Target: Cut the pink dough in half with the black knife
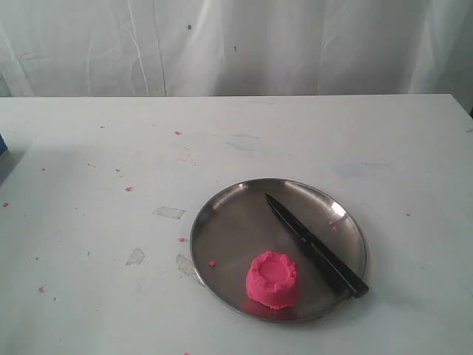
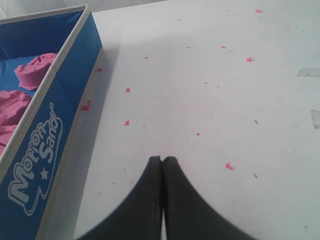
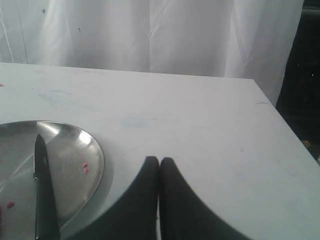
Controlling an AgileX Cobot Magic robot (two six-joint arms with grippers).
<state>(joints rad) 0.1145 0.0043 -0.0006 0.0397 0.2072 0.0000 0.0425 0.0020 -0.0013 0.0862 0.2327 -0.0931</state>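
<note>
The pink dough [image 1: 272,279] is one round lump with a dented top, sitting near the front rim of a steel plate [image 1: 222,229]. The black knife [image 1: 314,245] lies slantwise across the plate's right side, its tip toward the back and its handle over the front right rim; its blade also shows in the right wrist view [image 3: 44,200]. Neither gripper appears in the exterior view. My left gripper [image 2: 163,159] is shut and empty over bare table. My right gripper [image 3: 159,160] is shut and empty, just to the side of the plate [image 3: 95,155].
A blue Motion Sand box [image 2: 55,125] holding more pink sand stands beside the left gripper. Tiny pink crumbs [image 1: 128,188] and bits of clear tape [image 1: 168,212] dot the white table. A white curtain hangs behind; the table's right edge [image 3: 280,130] is close to the right gripper.
</note>
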